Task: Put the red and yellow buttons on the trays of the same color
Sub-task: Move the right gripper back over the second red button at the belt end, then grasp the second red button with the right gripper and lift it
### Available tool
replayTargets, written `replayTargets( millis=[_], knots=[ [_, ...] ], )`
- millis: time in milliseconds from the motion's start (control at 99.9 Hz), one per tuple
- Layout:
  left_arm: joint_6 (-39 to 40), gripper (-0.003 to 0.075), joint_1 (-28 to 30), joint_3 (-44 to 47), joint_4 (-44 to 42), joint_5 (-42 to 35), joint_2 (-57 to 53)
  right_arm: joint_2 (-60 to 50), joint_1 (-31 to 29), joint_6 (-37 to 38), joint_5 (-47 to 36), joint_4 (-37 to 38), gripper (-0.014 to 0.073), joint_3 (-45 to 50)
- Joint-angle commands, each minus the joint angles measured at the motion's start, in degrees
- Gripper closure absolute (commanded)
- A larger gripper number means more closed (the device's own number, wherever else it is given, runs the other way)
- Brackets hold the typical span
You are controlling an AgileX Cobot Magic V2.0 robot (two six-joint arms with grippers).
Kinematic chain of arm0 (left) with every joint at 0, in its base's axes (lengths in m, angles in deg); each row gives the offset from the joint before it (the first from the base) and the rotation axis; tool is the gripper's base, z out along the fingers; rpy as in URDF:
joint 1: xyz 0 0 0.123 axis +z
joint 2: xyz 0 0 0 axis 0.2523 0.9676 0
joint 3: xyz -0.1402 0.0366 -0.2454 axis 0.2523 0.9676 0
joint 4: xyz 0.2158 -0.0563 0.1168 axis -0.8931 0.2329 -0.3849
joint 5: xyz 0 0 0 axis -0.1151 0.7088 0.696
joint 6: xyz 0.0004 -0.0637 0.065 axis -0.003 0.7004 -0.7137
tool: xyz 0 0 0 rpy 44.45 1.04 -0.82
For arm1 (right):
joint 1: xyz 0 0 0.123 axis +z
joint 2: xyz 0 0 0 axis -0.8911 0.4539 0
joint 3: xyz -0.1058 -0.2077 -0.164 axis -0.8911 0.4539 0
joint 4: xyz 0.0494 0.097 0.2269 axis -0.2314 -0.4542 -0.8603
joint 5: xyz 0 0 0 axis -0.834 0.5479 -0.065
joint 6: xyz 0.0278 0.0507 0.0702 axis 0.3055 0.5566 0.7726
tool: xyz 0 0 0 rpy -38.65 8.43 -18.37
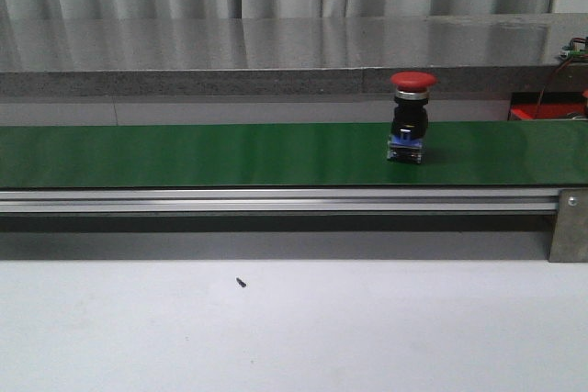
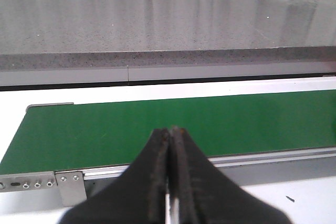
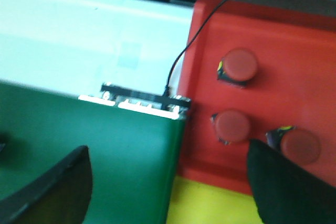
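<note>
A red button (image 1: 412, 117) with a black body and blue base stands upright on the green conveyor belt (image 1: 184, 155), right of centre. Neither gripper shows in the front view. My left gripper (image 2: 172, 129) is shut with nothing in it, above the belt's near edge. My right gripper (image 3: 168, 150) is open and empty over the belt's end, beside the red tray (image 3: 294, 35). Three red buttons (image 3: 239, 64) (image 3: 231, 126) (image 3: 299, 145) stand on that tray. A strip of the yellow tray (image 3: 210, 205) adjoins it. No yellow button is in view.
An aluminium rail (image 1: 276, 201) runs along the belt's front, with a bracket (image 1: 569, 225) at its right end. A grey stone ledge (image 1: 230, 52) lies behind the belt. A black cable (image 3: 181, 59) crosses the red tray's edge. A small dark speck (image 1: 241, 282) lies on the white table.
</note>
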State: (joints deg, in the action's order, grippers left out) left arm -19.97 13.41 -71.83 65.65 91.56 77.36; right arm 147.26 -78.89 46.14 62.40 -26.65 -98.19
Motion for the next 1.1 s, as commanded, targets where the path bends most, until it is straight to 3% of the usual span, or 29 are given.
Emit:
replayTargets(
  millis=[0, 230, 450, 721, 1091],
  knots=[
    [0.0, 0.074, -0.47, -1.52, 0.63, -4.41, 0.58, -8.21, 1.05, -2.07, -3.12, -1.83, 0.0001, 6.01],
    [0.0, 0.074, -0.47, -1.52, 0.63, -4.41, 0.58, -18.85, 6.11, -4.35, -10.79, -1.83, 0.0001, 25.61],
    [0.0, 0.074, -0.47, -1.52, 0.63, -4.41, 0.58, -19.93, 11.51, -4.35, -15.2, -1.83, 0.0001, 34.89],
    [0.0, 0.074, -0.47, -1.52, 0.63, -4.41, 0.58, -19.45, 16.79, -4.35, -24.17, -1.83, 0.0001, 36.6],
    [0.0, 0.074, -0.47, -1.52, 0.63, -4.41, 0.58, -13.59, 17.43, -4.52, -27.57, -1.83, 0.0001, 36.48]
  ],
)
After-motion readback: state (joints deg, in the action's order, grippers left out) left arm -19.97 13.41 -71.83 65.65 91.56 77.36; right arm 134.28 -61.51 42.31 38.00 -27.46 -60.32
